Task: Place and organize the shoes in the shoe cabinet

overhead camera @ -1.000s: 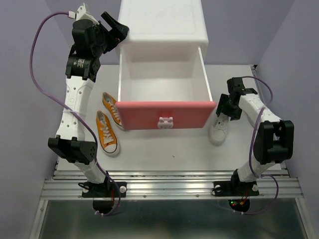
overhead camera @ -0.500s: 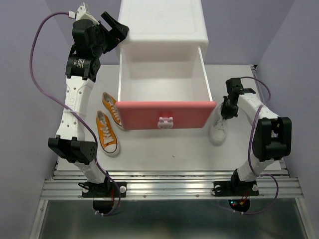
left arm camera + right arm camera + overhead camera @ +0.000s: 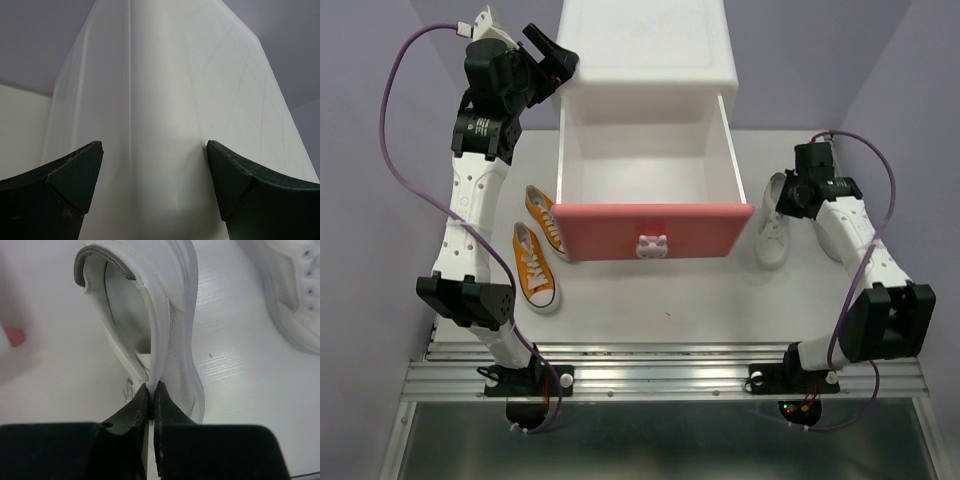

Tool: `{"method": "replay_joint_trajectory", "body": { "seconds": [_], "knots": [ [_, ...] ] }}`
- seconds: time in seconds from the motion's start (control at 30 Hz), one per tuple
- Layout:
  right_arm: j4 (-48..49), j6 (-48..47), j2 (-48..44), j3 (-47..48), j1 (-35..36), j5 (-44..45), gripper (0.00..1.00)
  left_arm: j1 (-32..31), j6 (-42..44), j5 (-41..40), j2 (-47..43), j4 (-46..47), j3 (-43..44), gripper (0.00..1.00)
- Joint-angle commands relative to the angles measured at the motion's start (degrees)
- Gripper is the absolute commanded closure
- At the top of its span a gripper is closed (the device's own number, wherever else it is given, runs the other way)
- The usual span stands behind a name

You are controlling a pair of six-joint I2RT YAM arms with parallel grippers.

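Right gripper (image 3: 151, 390): jaws pinched nearly together on the thin side wall of a white sneaker (image 3: 167, 315), one finger inside the shoe's opening and one outside. Firm grip on fabric only. Cannot tell whether the sole is touching the table (image 3: 660, 300).

In the top view this sneaker lies just right of the open drawer (image 3: 645, 165), heel far, toe near. The second white sneaker (image 3: 295, 290) is partly hidden under the right arm in the top view, near the held one and not touching it.

Left gripper (image 3: 155, 147): raised at the far left, jaws wide apart and straddling a vertical corner of the shoe cabinet (image 3: 645, 50). Holds nothing. Cannot tell whether the fingers (image 3: 60, 185) touch the cabinet's walls.

Cabinet: white, at the far centre of the table. The drawer is pulled out toward the near edge, with a pink front (image 3: 700, 228) and an animal-face knob (image 3: 651, 245).

Orange pair: left of the drawer, on the table. The far orange sneaker (image 3: 546, 222) is just beside the drawer's left front corner. The near orange sneaker (image 3: 534, 265) is left of it and nearer, toe toward the near edge. Both are well apart from either gripper.

Surface: white tabletop, with a metal rail (image 3: 660, 375) along the near edge carrying both arm bases.

Room: plain purple walls (image 3: 360, 200) at the left, right and far sides.
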Motion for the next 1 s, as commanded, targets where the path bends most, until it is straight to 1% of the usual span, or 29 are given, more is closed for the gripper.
{"method": "replay_joint_trajectory", "body": {
  "seconds": [0.0, 0.13, 0.17, 0.23, 0.27, 0.33, 0.37, 0.4, 0.53, 0.6, 0.67, 0.7, 0.77, 0.8, 0.87, 0.9, 0.93, 0.97],
  "knots": [
    [4.84, 1.01, -6.7, 6.6, -0.37, 2.81, 1.0, 1.37, 7.42, -4.94, 3.48, -19.76, -3.79, 0.06],
    [4.93, 2.33, -8.46, 14.33, -0.37, 5.36, 1.0, 1.37, 7.33, -4.68, 3.4, -19.75, -3.88, 0.06],
    [4.93, 2.59, -8.29, 18.96, -0.37, 6.67, 0.99, 1.37, 7.33, -4.68, 3.48, -19.67, -3.97, 0.06],
    [5.71, 2.42, -7.33, 24.34, -0.37, 8.43, 0.99, 1.37, 7.07, -4.68, 3.57, -19.75, -3.97, 0.06],
    [6.06, 2.42, -5.76, 30.2, -0.37, 8.79, 0.99, 1.37, 6.98, -4.59, 3.66, -19.58, -3.97, 0.06],
    [7.12, 2.68, -3.38, 36.81, -0.37, 8.53, 1.0, 1.37, 6.63, -4.59, 3.75, -19.4, -3.97, 0.06],
    [7.73, 3.46, -2.06, 43.55, -0.37, 8.09, 0.99, 1.37, 6.54, -4.59, 3.84, -19.23, -3.8, 0.06],
    [8.35, 3.9, 0.56, 46.66, -0.37, 7.22, 0.99, 1.37, 6.54, -4.59, 3.92, -19.05, -3.62, 0.06],
    [12.47, 6.88, 5.41, 59.31, -0.37, 2.13, 0.99, 1.37, 6.37, -4.94, 4.54, -19.14, -2.48, 0.06],
    [16.95, 10.49, 6.21, 61.97, -0.37, -1.29, 0.99, 1.37, 6.28, -5.11, 4.63, -19.23, -2.39, 0.06],
    [20.29, 12.86, 6.21, 62.07, -0.37, -3.94, 0.99, 1.37, 6.28, -5.2, 4.63, -19.32, -2.13, 0.06],
    [23.35, 15.57, 6.3, 62.07, -0.37, -5.78, 1.0, 1.37, 6.28, -5.2, 4.54, -19.32, -2.12, 0.06],
    [26.36, 18.48, 6.74, 62.6, -0.37, -10.53, 0.99, 1.37, 6.28, -5.38, 4.63, -19.4, -2.04, 0.06],
    [29.5, 21.81, 7.0, 62.77, -0.37, -13.24, 0.99, 1.37, 6.28, -5.29, 4.63, -19.49, -2.04, 0.06],
    [32.33, 25.68, 8.49, 63.91, -0.37, -17.74, 0.99, 1.37, 6.28, -5.38, 4.63, -19.49, -2.21, 0.06],
    [35.22, 30.06, 9.11, 64.27, -0.37, -19.32, 0.99, 1.37, 6.28, -5.29, 4.54, -19.66, -2.3, 0.06],
    [36.55, 31.84, 9.9, 65.57, -0.37, -22.82, 0.99, 1.37, 6.28, -5.29, 4.54, -19.49, -2.56, 0.06],
    [38.92, 33.95, 11.64, 66.46, -0.37, -24.5, 0.99, 1.37, 6.28, -5.2, 4.54, -19.4, -2.65, 0.06]
  ]
}}
